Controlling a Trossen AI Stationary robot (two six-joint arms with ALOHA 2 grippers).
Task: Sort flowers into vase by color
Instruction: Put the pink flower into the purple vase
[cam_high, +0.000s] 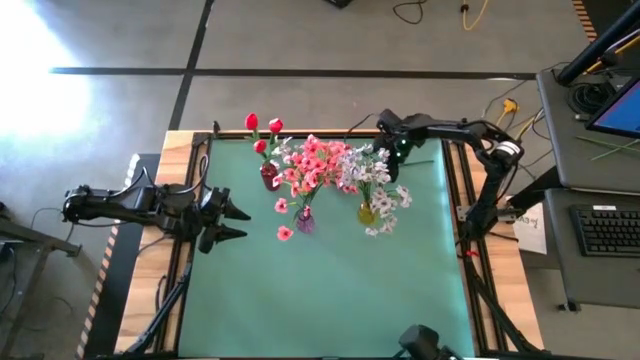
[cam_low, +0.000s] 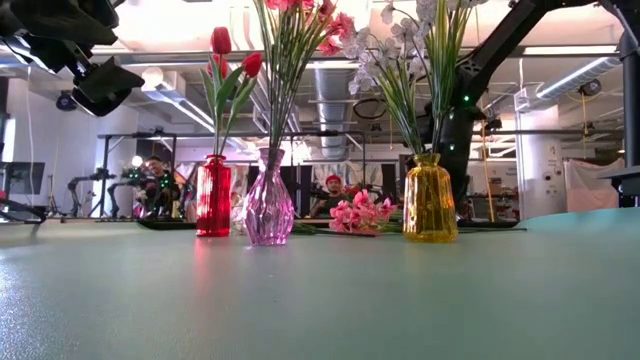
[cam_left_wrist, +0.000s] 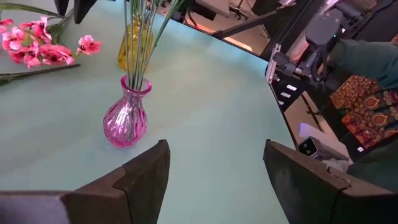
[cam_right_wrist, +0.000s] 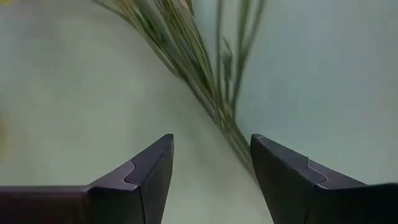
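Observation:
Three small glass vases stand in the table's far half: a red vase (cam_high: 270, 176) with red tulips, a pink vase (cam_high: 305, 221) (cam_left_wrist: 126, 117) with pink sprays, and a yellow vase (cam_high: 367, 212) (cam_low: 430, 198) with white sprays. One loose pink spray (cam_low: 360, 214) (cam_left_wrist: 37, 47) lies flat on the mat behind the vases. My left gripper (cam_high: 238, 222) (cam_left_wrist: 214, 149) hovers open at the table's left side, pointing toward the pink vase. My right gripper (cam_high: 393, 158) (cam_right_wrist: 211, 140) is open, low near the far edge, beside the white sprays' green stems (cam_right_wrist: 214, 81), touching nothing.
A green mat (cam_high: 330, 290) covers the table; its near half lies bare in front of the vases. A side desk with a keyboard (cam_high: 610, 228) stands to the right. People sit in the room beyond the far edge (cam_low: 330, 190).

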